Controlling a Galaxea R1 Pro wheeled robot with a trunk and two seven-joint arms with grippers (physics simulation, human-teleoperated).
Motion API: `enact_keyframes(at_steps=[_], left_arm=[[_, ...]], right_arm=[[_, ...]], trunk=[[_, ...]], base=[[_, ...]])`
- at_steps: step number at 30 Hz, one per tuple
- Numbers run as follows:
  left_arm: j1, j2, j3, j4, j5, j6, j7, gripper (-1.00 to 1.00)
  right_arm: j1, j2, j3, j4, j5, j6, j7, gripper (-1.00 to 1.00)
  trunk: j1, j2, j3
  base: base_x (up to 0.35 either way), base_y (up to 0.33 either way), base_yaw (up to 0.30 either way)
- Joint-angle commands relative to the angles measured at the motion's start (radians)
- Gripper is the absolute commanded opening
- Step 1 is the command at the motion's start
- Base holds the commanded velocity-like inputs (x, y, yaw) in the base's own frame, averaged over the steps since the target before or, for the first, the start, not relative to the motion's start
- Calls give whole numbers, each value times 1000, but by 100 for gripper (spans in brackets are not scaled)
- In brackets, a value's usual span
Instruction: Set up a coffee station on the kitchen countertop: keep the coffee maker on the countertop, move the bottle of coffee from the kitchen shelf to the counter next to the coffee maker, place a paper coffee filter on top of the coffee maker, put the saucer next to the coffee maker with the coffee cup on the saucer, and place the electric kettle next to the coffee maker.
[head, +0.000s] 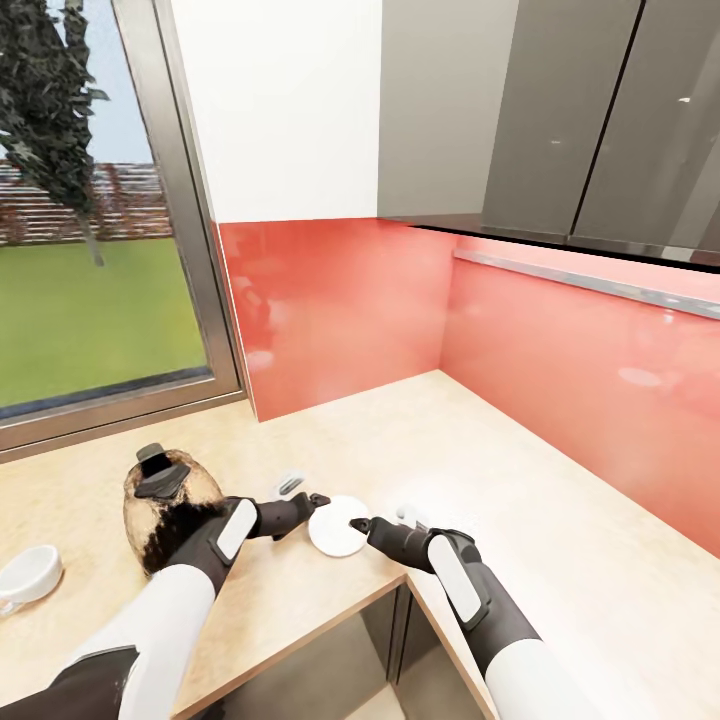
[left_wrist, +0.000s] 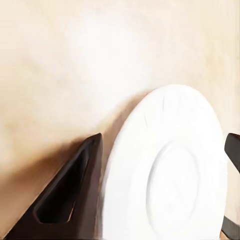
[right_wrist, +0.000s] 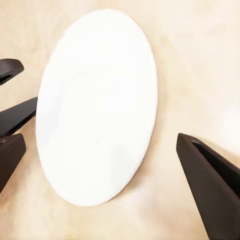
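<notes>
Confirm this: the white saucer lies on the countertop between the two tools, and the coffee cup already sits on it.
Wrong in one respect: the coffee cup is not on the saucer. The head view shows it apart, on the countertop at the far left, to the left of the dark speckled pot. The saucer is bare and does lie between the left tool and the right tool.

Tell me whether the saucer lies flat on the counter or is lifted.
Flat, apparently: the saucer rests on the countertop between both open grippers, left and right; no gap shows beneath it.
</notes>
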Motion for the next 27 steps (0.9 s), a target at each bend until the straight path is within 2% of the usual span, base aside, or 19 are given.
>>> enact_keyframes(at_steps=[1, 16, 27], left_arm=[[-1, -6, 7, 0, -5, 9, -2, 100], [-1, -32, 5, -3, -5, 9, 0, 100], [-2, -37, 5, -4, -5, 10, 0, 100]], right_arm=[[-1, 0, 0, 0, 7, 5, 2, 100], [0, 0, 0, 0, 7, 5, 1, 100], [0, 0, 0, 0, 7, 6, 1, 100]], trunk=[[1, -2, -2], [1, -2, -2], [1, -2, -2]], base=[[0, 0, 0], [0, 0, 0], [0, 0, 0]])
